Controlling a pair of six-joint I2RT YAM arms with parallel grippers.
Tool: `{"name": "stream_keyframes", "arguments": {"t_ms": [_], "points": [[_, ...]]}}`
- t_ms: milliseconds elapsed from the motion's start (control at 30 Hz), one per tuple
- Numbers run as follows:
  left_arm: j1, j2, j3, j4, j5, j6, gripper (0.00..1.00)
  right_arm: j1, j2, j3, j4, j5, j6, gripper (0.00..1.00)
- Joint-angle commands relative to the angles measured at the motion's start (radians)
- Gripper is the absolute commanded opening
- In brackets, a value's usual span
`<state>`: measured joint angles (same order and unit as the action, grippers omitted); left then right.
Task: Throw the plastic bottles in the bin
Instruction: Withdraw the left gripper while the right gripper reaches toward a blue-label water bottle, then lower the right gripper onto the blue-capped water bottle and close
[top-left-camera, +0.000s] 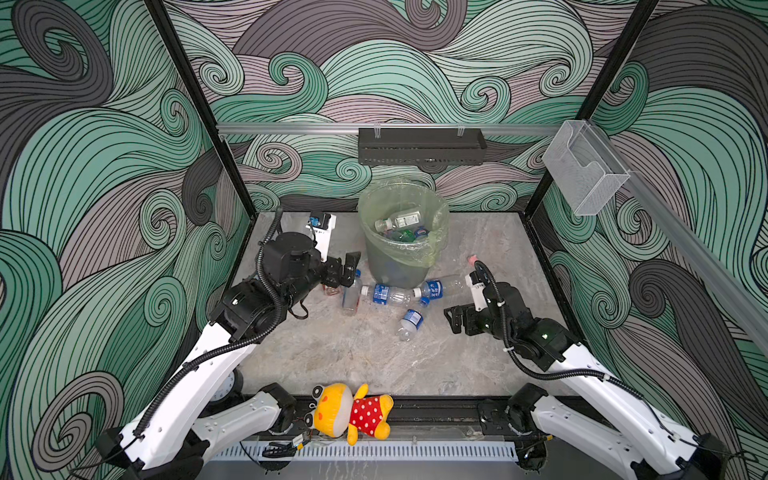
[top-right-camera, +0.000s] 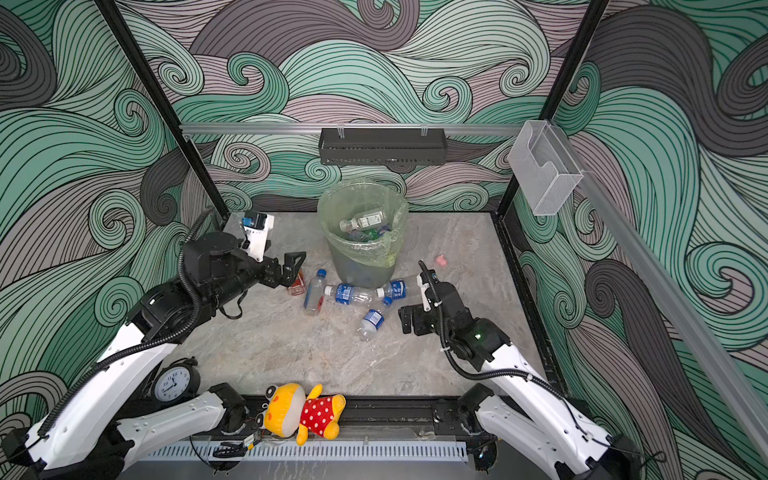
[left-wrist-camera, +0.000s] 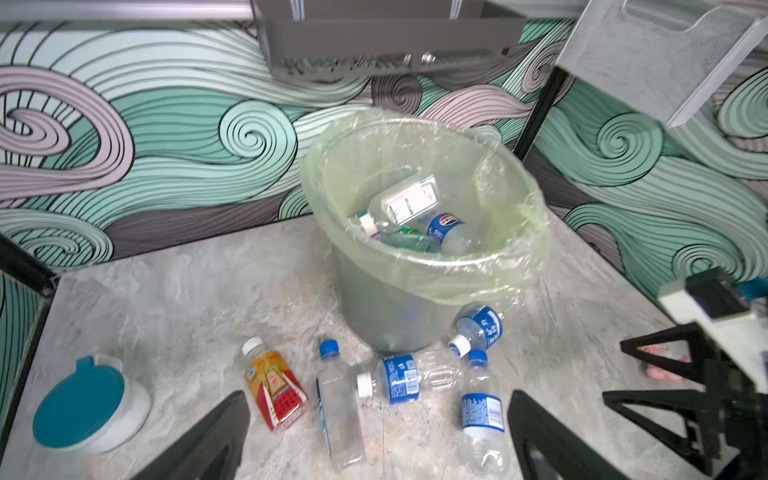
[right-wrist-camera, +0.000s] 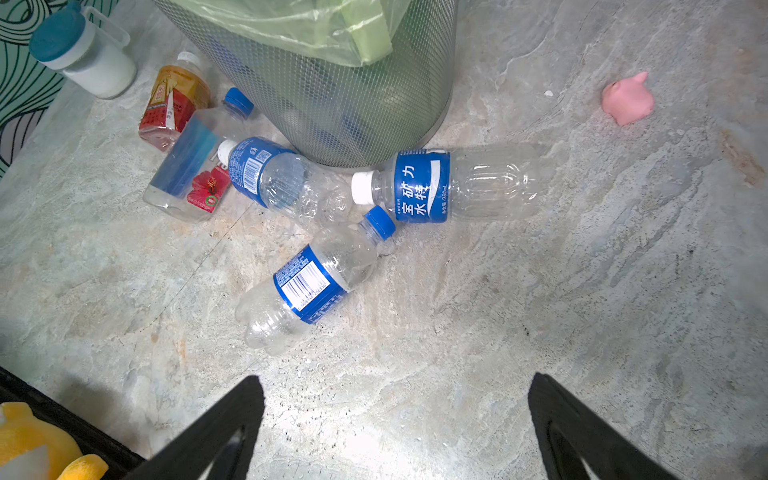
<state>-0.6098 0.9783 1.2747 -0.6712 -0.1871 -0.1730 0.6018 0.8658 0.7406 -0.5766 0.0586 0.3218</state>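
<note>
Lying at 9 o'clock of your right gripper (top-left-camera: 450, 320), jaws spread and empty, the frontmost blue-labelled bottle (top-left-camera: 409, 324) points its cap to 1 o'clock; this arm is nearer.

I see a yellow plush toy (top-left-camera: 353, 411) in a red dotted dress lying at the front edge of the marble tabletop (top-left-camera: 353, 357), a teal-lidded white cup (left-wrist-camera: 83, 405) and a small pink figure (right-wrist-camera: 627, 97) on the marble, a black clock (top-right-camera: 174, 384) front-left, and a clear wall box (top-left-camera: 586, 170).
</note>
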Motion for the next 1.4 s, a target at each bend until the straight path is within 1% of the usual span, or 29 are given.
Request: {"name": "stream_keyframes", "arguments": {"t_ms": [0,167,367,467,800,900,1167,1367], "points": [[0.009,-0.05,-0.069,-0.035,-0.074,-0.047,0.99,0.0,0.041,0.042,0.016,-0.05,0.025,0.99],[0.012,-0.121,-0.146,-0.043,-0.091,-0.081,0.99,0.016,0.093,0.056,0.03,-0.068,0.088,0.96],[0.013,-0.172,-0.201,-0.096,-0.133,-0.091,0.99,0.072,0.13,0.044,0.043,-0.059,0.185,0.95],[0.012,-0.198,-0.222,-0.101,-0.136,-0.101,0.99,0.096,0.154,0.041,0.068,-0.054,0.232,0.94],[0.013,-0.227,-0.254,-0.109,-0.135,-0.086,0.99,0.146,0.323,0.086,0.123,0.049,0.425,0.92],[0.013,-0.233,-0.264,-0.113,-0.135,-0.08,0.99,0.157,0.384,0.109,0.13,0.062,0.47,0.91],[0.014,-0.253,-0.295,-0.12,-0.124,-0.082,0.99,0.174,0.551,0.158,0.19,0.056,0.499,0.89],[0.014,-0.271,-0.307,-0.137,-0.125,-0.081,0.99,0.183,0.625,0.184,0.208,0.074,0.494,0.86]]}}
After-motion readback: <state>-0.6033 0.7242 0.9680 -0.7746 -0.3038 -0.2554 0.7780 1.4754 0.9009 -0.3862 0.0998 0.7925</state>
